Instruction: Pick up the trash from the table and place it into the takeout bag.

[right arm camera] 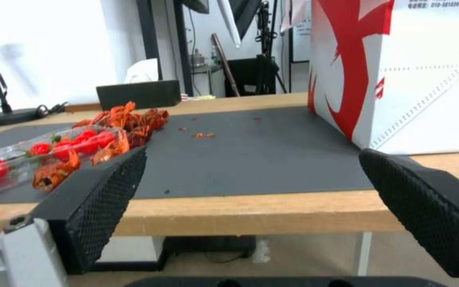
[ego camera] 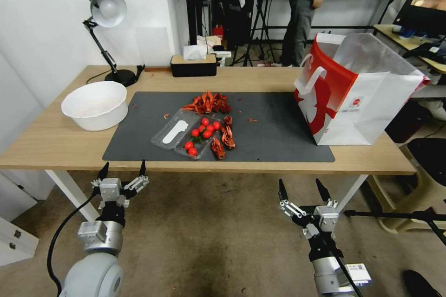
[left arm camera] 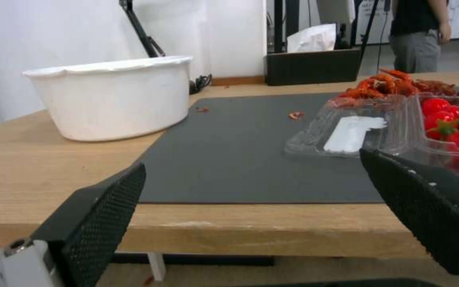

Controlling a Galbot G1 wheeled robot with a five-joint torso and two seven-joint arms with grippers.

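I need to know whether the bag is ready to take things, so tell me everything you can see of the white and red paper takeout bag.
The large white paper takeout bag has red side panels, white loop handles and a small red logo. It stands upright with its mouth open on the long light-wood table, at the robot's right, its base partly on the dark grey mat. Nothing else touches it.

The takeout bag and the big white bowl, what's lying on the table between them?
In the head view, between the large white bowl and the takeout bag lie red crayfish shells and an open clear tray of cherry tomatoes on the dark mat.
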